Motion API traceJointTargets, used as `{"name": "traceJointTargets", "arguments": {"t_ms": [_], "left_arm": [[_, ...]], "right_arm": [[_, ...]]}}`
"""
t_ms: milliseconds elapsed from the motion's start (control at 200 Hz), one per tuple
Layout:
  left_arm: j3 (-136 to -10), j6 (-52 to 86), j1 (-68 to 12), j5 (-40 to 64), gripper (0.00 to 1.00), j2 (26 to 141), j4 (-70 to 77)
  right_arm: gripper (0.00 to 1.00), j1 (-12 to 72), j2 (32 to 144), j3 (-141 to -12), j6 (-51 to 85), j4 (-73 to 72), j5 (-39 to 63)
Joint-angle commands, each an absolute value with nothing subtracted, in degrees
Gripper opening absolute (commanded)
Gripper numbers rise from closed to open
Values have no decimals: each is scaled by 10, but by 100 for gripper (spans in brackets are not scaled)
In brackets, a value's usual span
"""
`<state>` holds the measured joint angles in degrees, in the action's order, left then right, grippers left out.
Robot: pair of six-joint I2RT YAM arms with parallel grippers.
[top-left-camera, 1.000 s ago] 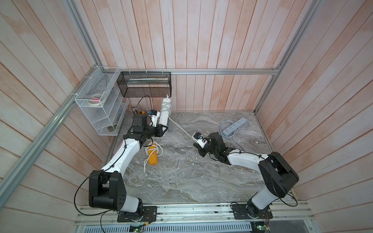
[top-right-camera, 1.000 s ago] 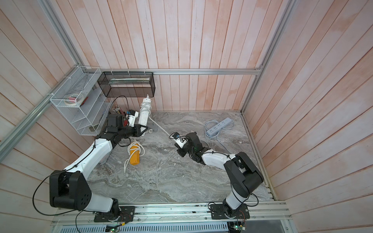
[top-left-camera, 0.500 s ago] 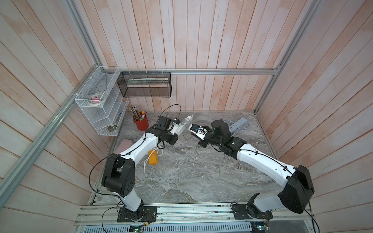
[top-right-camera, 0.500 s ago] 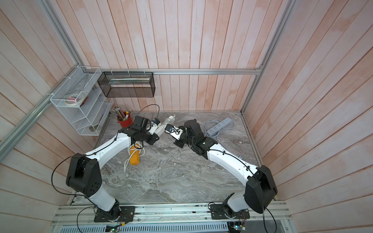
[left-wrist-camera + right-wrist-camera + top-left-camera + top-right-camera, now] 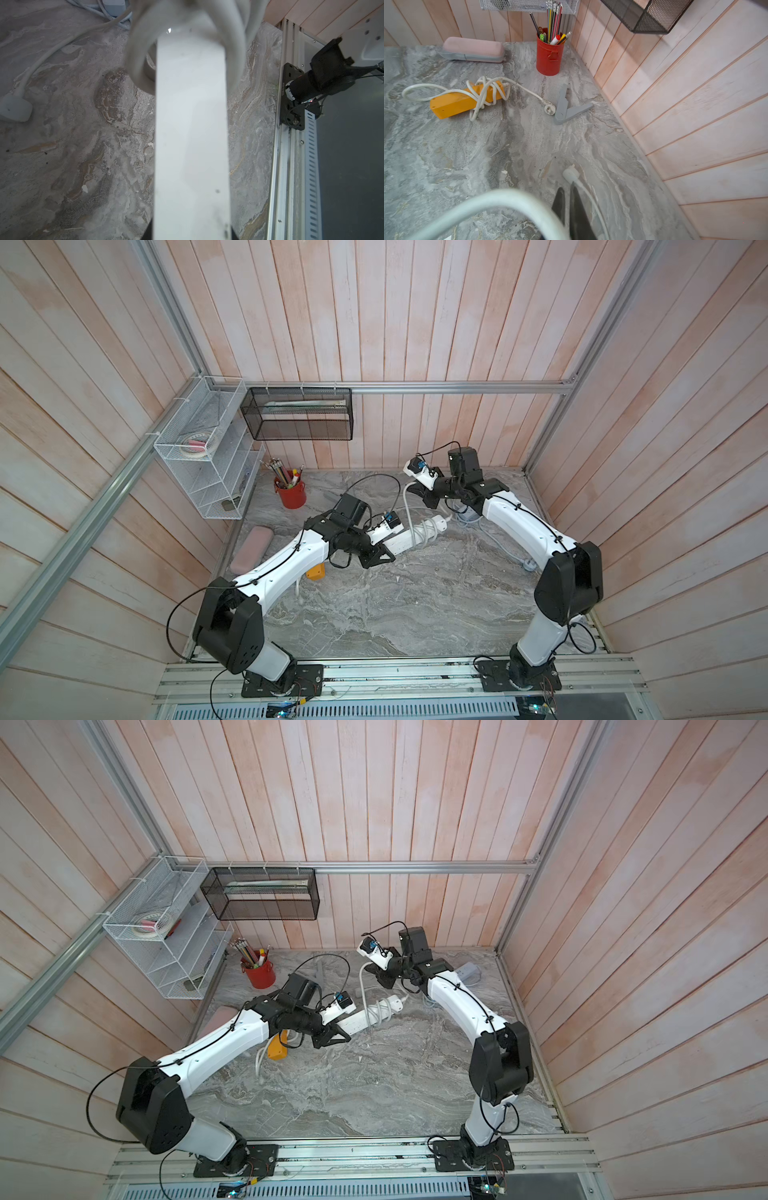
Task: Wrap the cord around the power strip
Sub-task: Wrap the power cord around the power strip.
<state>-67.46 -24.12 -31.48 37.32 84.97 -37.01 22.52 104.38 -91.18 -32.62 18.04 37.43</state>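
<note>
"Clamping what, the left gripper [image 5: 384,554]?"
"One end of the power strip [image 5: 409,537], a smooth white rectangular bar over the marbled table [image 5: 415,614]. Its long axis points from that gripper toward the back right."
"And the cord [image 5: 424,529]?"
"Round, white, looped around the strip's far half. The right gripper [image 5: 566,192] is closed on its free run near the back of the table."

Red pencil cup [image 5: 291,495] (full), pink case [image 5: 252,549]
</note>
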Motion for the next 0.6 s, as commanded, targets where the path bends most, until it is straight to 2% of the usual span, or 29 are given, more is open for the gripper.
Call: {"name": "traceJointTargets", "arguments": {"t_ms": [0,75,165,360,595], "left_arm": [[-649,-288,-326,498,0,784,-333],[-651,-273,-314,525,0,770,-312],[-652,-240,-307,535,0,759,-275],[-625,-124,-279,488,0,729,-121],[-624,-40,-269,431,0,724,-30]], "right_arm": [[13,185,1096,-936,-263,117,468],[30,183,1106,-899,-212,48,479],[39,181,1109,-831,-144,-60,486],[49,181,1115,-727,-26,-225,460],[49,200,1150,-678,91,-369,413]]}}
